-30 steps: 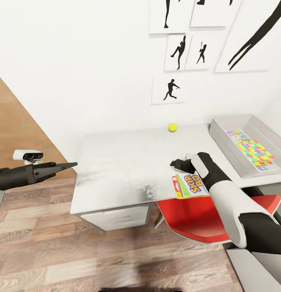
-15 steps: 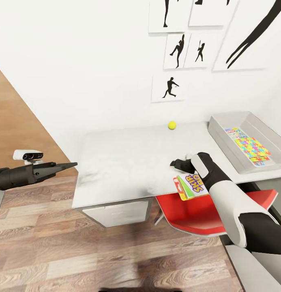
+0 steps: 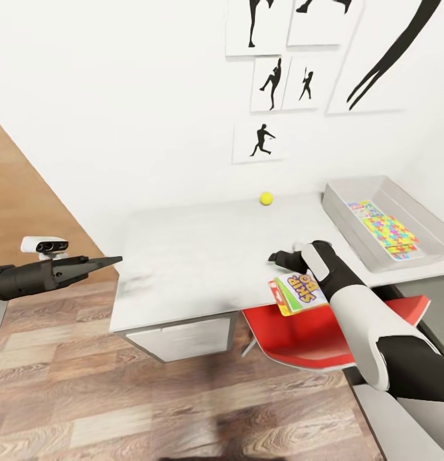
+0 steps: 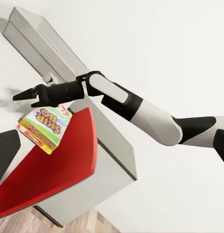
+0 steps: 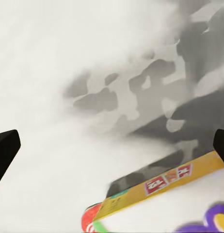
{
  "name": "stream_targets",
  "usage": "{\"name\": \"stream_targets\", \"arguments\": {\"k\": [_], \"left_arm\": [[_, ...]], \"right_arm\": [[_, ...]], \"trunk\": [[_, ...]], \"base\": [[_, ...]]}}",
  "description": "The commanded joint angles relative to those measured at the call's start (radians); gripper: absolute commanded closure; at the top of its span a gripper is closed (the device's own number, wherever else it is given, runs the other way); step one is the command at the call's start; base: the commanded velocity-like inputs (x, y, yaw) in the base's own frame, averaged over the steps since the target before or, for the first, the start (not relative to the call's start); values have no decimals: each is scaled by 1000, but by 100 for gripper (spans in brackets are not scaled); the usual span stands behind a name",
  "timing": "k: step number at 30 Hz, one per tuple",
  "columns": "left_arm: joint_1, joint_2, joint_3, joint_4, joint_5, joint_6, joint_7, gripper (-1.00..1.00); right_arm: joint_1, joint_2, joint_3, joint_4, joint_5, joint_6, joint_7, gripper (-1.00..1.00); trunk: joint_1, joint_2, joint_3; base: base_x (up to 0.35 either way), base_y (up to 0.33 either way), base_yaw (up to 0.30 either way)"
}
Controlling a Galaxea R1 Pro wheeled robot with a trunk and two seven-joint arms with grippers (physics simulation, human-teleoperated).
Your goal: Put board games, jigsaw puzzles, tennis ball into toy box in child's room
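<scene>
yellow-edged board game (image 5: 160,191) corner over the mottled grey table (image 5: 92,73), dark fingertips (image 5: 5,150) at both edges.

Tennis ball (image 3: 266,198) rests on table (image 3: 183,256)

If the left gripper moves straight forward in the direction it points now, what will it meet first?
Probably the table: the left gripper points at its near-left edge, though depth and height are unclear. It may pass just above, towards the right gripper holding the Skip-Bo board game.
</scene>
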Motion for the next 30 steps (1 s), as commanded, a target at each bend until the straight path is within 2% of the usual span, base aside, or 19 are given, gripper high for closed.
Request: {"name": "stream_targets", "arguments": {"k": [1, 11, 15, 21, 26, 30], "left_arm": [[0, 1, 0, 0, 0, 11, -4, -100], [0, 0, 0, 0, 0, 11, -4, -100], [0, -1, 0, 0, 0, 11, -4, -100], [0, -2, 0, 0, 0, 11, -4, -100], [0, -1, 0, 0, 0, 11, -4, -100], [0, 1, 0, 0, 0, 11, -4, -100]], "right_arm": [[-1, 0, 7, -1, -9, -4, -9, -100], [-2, 3, 6, -3, -11, -24, -8, -100], [-7, 6, 4, -38, -17, -25, -7, -100], [-82, 24, 2, -73, -24, -24, -4, -100], [-145, 52, 0, -82, -25, -19, 0, -100], [-163, 58, -1, -122, -26, -11, 2, -100]], "trunk": [[1, -2, 0], [1, -2, 14], [1, -2, 20], [1, -2, 28], [1, -2, 35], [1, -2, 41]], "base": [[0, 0, -157], [0, 0, -167], [0, 0, -174], [0, 0, -174], [0, 0, -174], [0, 0, -174]]}}
